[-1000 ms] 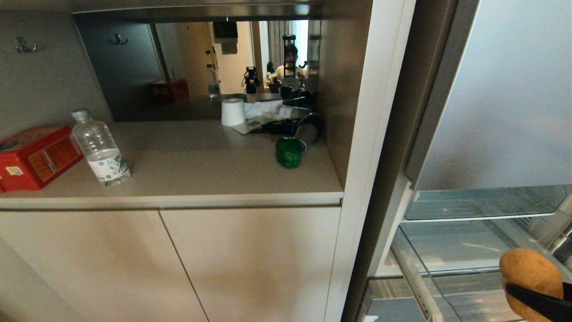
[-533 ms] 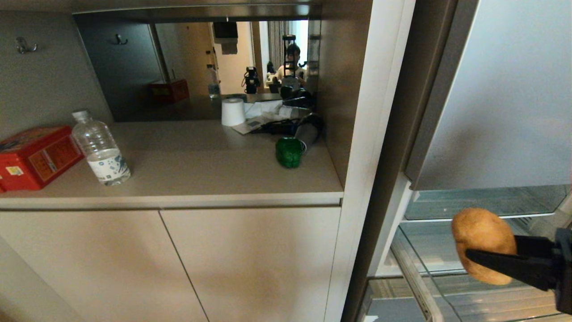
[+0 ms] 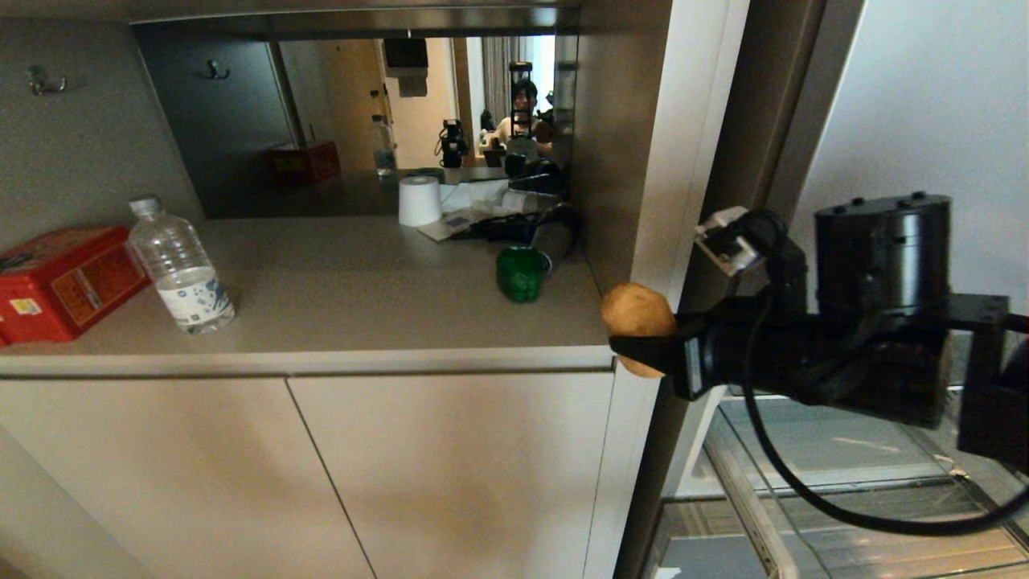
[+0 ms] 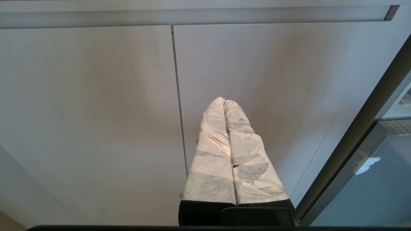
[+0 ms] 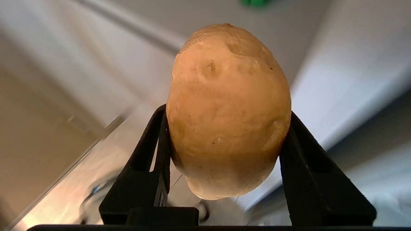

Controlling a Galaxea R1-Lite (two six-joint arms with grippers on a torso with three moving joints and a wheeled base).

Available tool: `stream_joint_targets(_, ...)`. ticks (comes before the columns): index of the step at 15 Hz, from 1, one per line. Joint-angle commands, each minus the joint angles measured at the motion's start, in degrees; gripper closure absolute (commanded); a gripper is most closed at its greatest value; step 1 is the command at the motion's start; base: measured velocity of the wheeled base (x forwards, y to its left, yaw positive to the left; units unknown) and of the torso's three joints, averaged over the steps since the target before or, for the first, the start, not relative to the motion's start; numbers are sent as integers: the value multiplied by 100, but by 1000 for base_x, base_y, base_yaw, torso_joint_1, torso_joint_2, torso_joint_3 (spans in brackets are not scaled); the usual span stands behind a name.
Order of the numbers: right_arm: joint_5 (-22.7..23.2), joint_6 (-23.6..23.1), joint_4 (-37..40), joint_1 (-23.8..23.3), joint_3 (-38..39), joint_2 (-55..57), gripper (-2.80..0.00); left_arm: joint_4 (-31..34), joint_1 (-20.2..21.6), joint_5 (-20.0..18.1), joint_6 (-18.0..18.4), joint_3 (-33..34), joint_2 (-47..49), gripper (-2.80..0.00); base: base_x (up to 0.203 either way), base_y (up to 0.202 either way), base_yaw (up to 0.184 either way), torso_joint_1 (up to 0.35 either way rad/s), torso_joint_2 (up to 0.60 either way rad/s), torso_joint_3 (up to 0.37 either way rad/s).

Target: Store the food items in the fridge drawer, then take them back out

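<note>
Potato (image 3: 635,312): tan-yellow, oval, dimpled skin, clamped between black fingers of right gripper (image 3: 643,347), held in air just off worktop's (image 3: 362,305) right front corner. Bell pepper (image 3: 520,273): glossy green, sat on worktop near right wall. Fridge drawer (image 3: 804,482): stood pulled open, clear glass panels showing.

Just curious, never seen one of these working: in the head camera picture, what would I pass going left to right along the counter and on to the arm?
Red box → water bottle → paper roll → green pepper → potato held in the right end effector → fridge drawer.
</note>
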Motion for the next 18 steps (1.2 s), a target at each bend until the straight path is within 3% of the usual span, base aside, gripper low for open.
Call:
stream_joint_targets(1,-270,9,-25,241,-592,896,0,-1,0,0,-2,0,0,0,0,0,0,0,0,0)
stream_joint_targets(5,-1166,15,-49,401,-2146,1966,0,-1,0,0,-2,0,0,0,0,0,0,0,0,0)
stream_joint_targets(14,-1359,33,-532,499,-5287,4389,0,-1,0,0,-2,0,0,0,0,0,0,0,0,0)
stream_joint_targets(18,-1438,-16,-1331,500,-5418,4796,0,-1,0,0,-2,0,0,0,0,0,0,0,0,0)
